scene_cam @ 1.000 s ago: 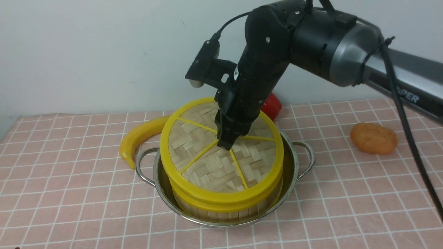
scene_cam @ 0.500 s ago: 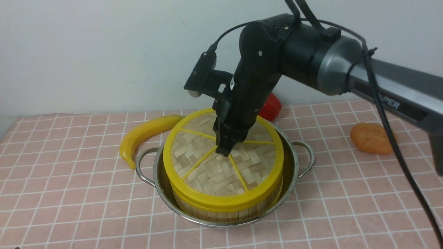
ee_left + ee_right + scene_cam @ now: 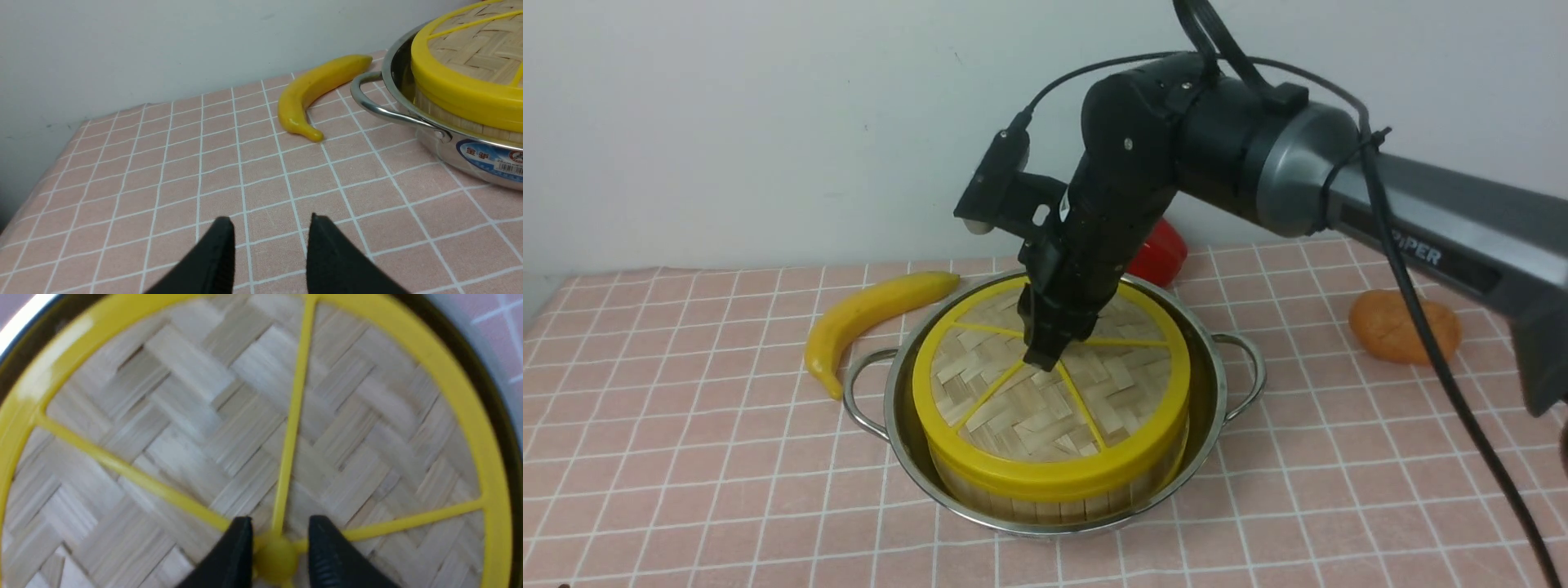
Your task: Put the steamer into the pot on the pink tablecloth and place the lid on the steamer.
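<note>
Left pincer [image 3: 269, 261]: parted, holding nothing.
Banana [image 3: 870, 314]: beside the pot's left handle.
Pot [image 3: 1045, 532]: on the pink tablecloth [image 3: 727, 457], steamer [image 3: 1045, 508] inside.
Lid [image 3: 1054, 408]: lowered since a second ago, now seated on the steamer; job looks essentially done.
Right pincer [image 3: 280, 555]: just opened around the lid's knob [image 3: 277, 559].

The round bamboo steamer [image 3: 1045, 508] is sitting inside the pot [image 3: 905, 457], its pale slatted side showing beneath the lid [image 3: 1021, 412]. The lid, flat woven bamboo with a thick yellow rim, thin spokes and a small yellow centre knob, is lying over the steamer. The wide, shiny steel pot, with two loop handles, is standing upright near the far edge of the pink tablecloth [image 3: 719, 408], whose thin white lines are forming a grid.
</note>
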